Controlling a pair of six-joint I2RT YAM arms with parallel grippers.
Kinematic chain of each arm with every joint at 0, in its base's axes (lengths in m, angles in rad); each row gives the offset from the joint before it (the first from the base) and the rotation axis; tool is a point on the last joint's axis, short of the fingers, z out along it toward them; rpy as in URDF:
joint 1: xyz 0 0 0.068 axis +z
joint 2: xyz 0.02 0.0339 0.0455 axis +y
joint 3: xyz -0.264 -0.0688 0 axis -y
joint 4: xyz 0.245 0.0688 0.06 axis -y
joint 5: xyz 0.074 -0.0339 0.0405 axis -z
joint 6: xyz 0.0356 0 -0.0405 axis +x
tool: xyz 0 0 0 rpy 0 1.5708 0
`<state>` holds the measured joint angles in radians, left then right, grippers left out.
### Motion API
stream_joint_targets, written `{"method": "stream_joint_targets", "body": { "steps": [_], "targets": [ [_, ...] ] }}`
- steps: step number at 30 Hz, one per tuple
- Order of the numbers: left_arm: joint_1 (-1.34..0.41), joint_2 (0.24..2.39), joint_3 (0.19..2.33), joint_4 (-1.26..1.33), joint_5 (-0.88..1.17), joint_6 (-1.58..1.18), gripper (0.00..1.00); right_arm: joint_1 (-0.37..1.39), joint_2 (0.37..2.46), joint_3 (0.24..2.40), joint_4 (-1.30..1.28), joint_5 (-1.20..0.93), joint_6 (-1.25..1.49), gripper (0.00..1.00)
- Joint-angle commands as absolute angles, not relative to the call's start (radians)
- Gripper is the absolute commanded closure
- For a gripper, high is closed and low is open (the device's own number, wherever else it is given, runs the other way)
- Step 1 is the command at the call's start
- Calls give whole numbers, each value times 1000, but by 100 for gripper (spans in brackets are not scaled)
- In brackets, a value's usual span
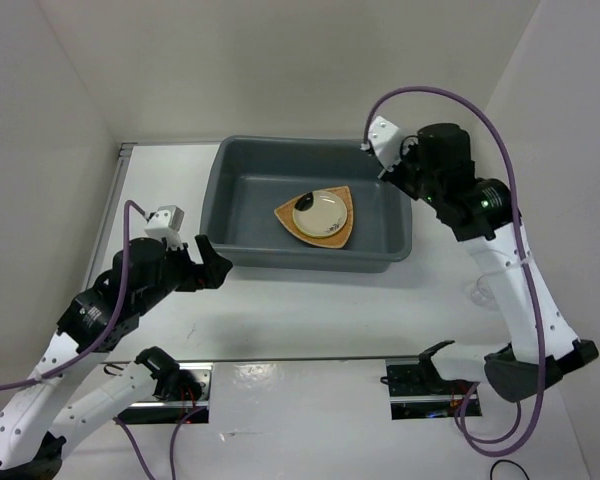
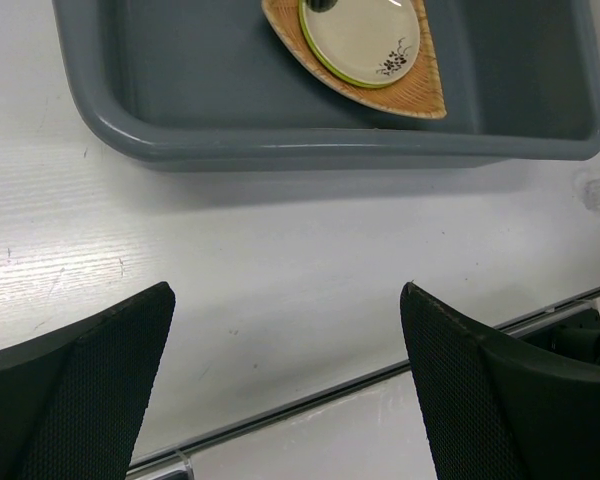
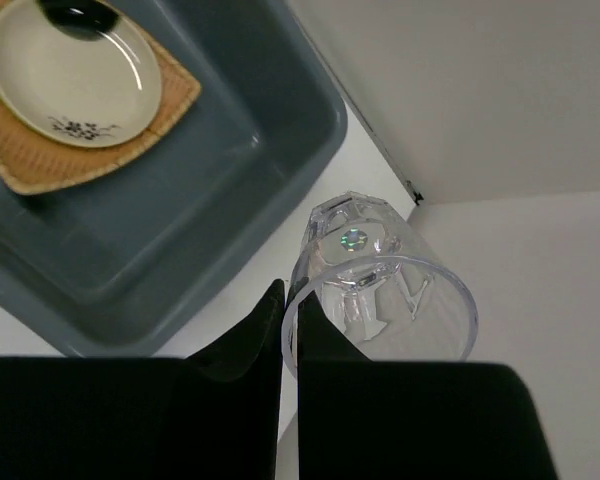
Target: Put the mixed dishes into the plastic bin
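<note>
Gripping a clear cup (image 3: 380,275), your right jaws hang beside the bin (image 1: 242,195), which holds three stacked plates (image 1: 320,215); a second cup (image 1: 479,293) rests on the worktop (image 1: 310,310). Your left jaws gape wide.

My white arms (image 1: 517,287) had black joints, a purple cable (image 1: 425,91) looping at one o'clock, and black, mesh-textured left gripper (image 2: 286,290) fingers (image 2: 90,390).

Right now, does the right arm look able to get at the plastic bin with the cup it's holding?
Probably yes. The right claw is shut on a clear cup just outside a corner of the bin. The bin is open-topped, and its floor beside the stacked plates is bare.
</note>
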<state>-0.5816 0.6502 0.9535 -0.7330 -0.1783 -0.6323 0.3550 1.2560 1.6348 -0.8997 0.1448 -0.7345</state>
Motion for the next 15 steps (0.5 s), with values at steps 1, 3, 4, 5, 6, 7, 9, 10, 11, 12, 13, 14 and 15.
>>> {"method": "stream_joint_targets", "body": {
  "steps": [1,3,4,5,6,7,9,10,11,12,13,14,15],
  "targets": [
    [-586,635,950,-699,-190,-635,0,428,1400,1696,-1066,314,-684,100],
    [-586,623,950,-699,-190,-644,0,428,1527,1750,-1075,295,-658,100],
    [-586,609,950,-699,-199,-644,0,428,1561,1776,-1075,295,-658,100],
    [-586,598,940,-699,-199,-644,0,428,1625,1790,-1075,267,-646,100],
    [-586,598,940,-699,-199,-644,0,428,1653,1801,-1065,267,-646,100],
    [-586,588,940,-699,-199,-644,0,428,1684,1824,-1051,256,-632,100],
    [-595,588,940,-699,-199,-644,0,428,1773,1865,-1051,236,-621,100],
    [-595,588,940,-699,-199,-644,0,428,1799,1876,-1037,227,-621,100],
    [-595,588,940,-699,-199,-644,0,428,1846,1885,-1026,218,-612,100],
    [-595,588,940,-699,-199,-644,0,428,1868,1902,-1016,207,-612,100],
    [-595,588,940,-699,-199,-644,0,428,1891,1902,-1006,207,-612,100],
    [-595,588,940,-699,-199,-644,0,428,1935,1913,-987,207,-612,100],
    [-595,597,940,-699,-199,-644,0,417,1957,1922,-986,207,-612,100]
  ]
}}
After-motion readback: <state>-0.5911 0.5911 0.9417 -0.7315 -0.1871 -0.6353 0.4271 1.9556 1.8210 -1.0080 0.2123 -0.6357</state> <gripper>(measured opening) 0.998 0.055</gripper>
